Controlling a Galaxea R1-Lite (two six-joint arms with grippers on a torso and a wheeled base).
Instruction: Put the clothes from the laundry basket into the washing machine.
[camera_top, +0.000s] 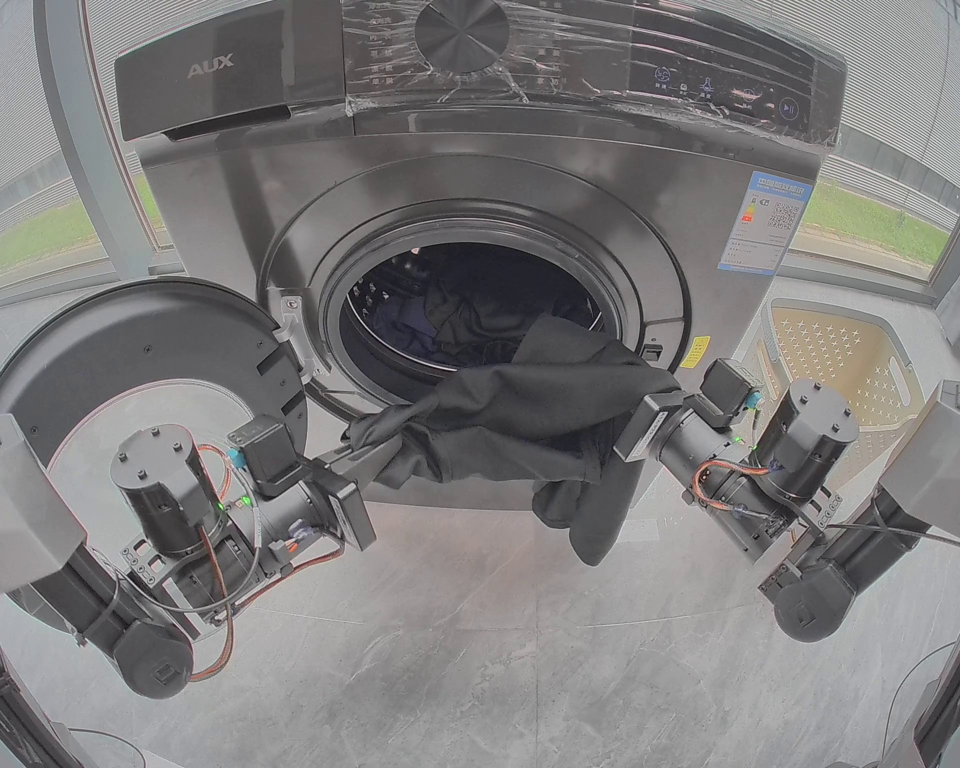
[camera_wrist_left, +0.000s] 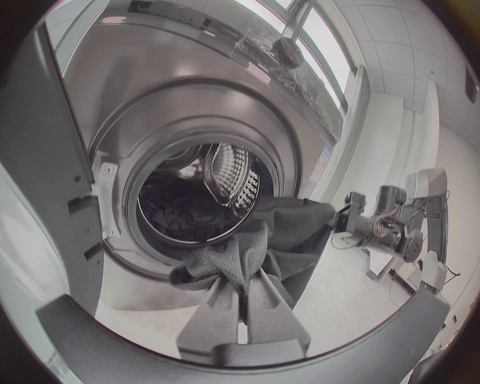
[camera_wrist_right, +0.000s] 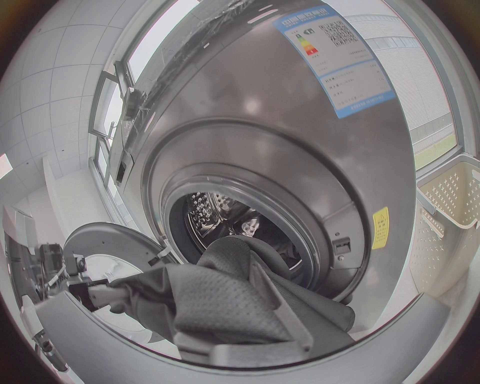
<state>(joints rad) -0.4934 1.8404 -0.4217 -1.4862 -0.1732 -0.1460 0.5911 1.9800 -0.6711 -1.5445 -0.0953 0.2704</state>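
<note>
ITEM: black garment (camera_top: 520, 410) stretched across the lower rim of the washing machine (camera_top: 480, 170) opening, tail hanging toward the floor | LEFT: left gripper (camera_wrist_left: 243, 285) fingers pinched closed on bunched edge | RIGHT: right gripper (camera_top: 632, 425) fingers clamped in opposite fold | HANDLING: likely light, limp mesh knit, snag-prone; hold bunched edges | DRUM: perforated steel, dark clothes inside.

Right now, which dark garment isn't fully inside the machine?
The black mesh garment held by the left gripper and right gripper, hanging over the drum's rim; other dark clothes lie inside.
</note>
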